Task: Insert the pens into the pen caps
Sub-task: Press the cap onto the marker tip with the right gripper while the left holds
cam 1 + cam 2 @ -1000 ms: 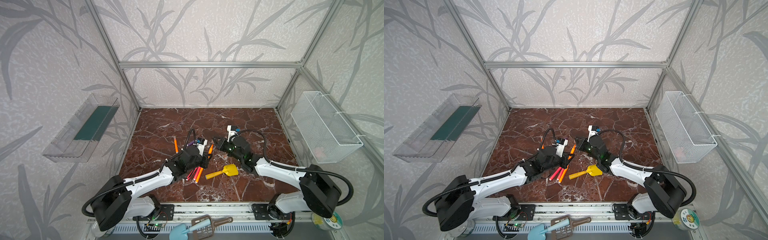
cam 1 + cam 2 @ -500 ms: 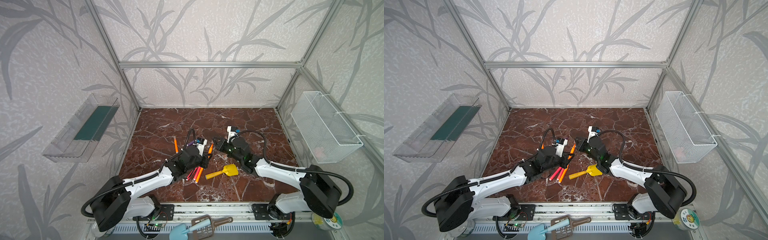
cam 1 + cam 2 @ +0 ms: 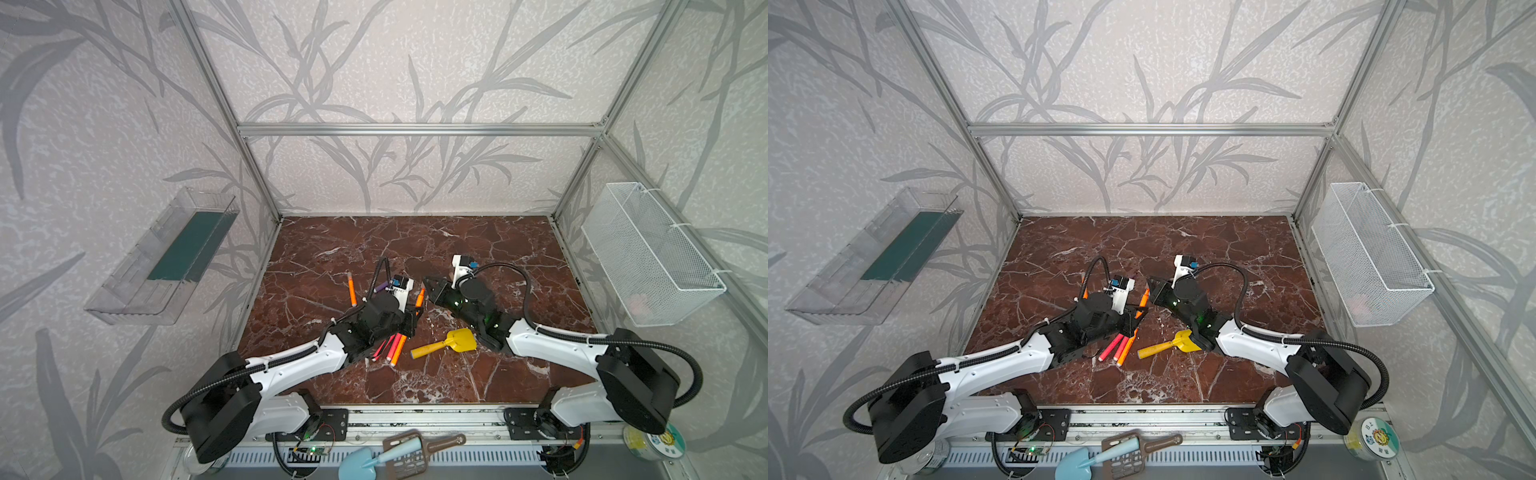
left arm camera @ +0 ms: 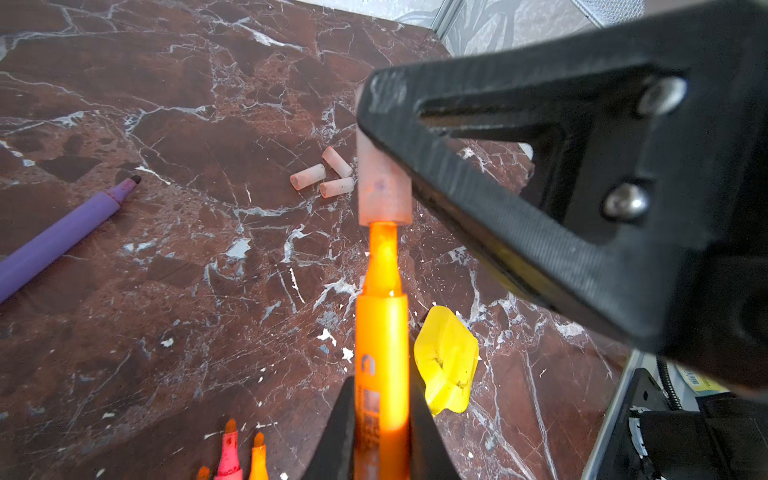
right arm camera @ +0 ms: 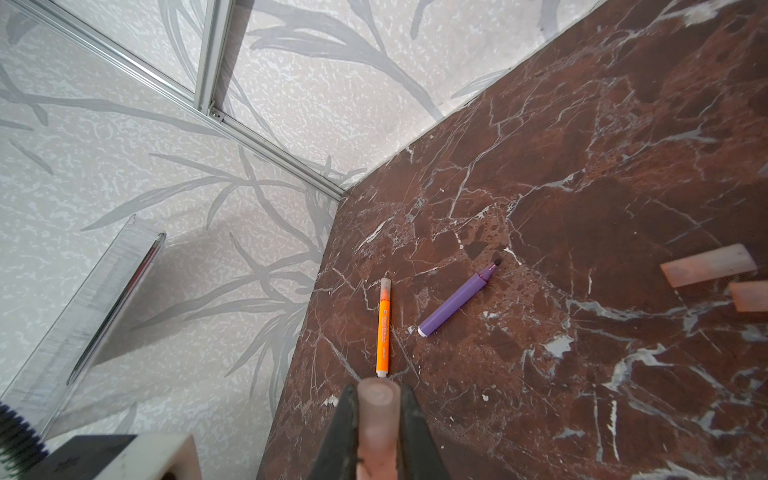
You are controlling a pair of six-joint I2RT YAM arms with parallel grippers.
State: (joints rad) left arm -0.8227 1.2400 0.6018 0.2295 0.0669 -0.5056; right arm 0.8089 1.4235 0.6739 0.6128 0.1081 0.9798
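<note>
In both top views the left end effector [image 3: 415, 311] and right end effector [image 3: 429, 284] meet mid-worktop [image 3: 457, 249].

Left wrist view: the left one clamps an orange pen [image 4: 380, 332], its nib seemingly just entering a pale cap [image 4: 382, 187].

Right wrist view: the right one pinches that cap. A purple pen [image 5: 455, 301] lies uncapped to the left.
</note>
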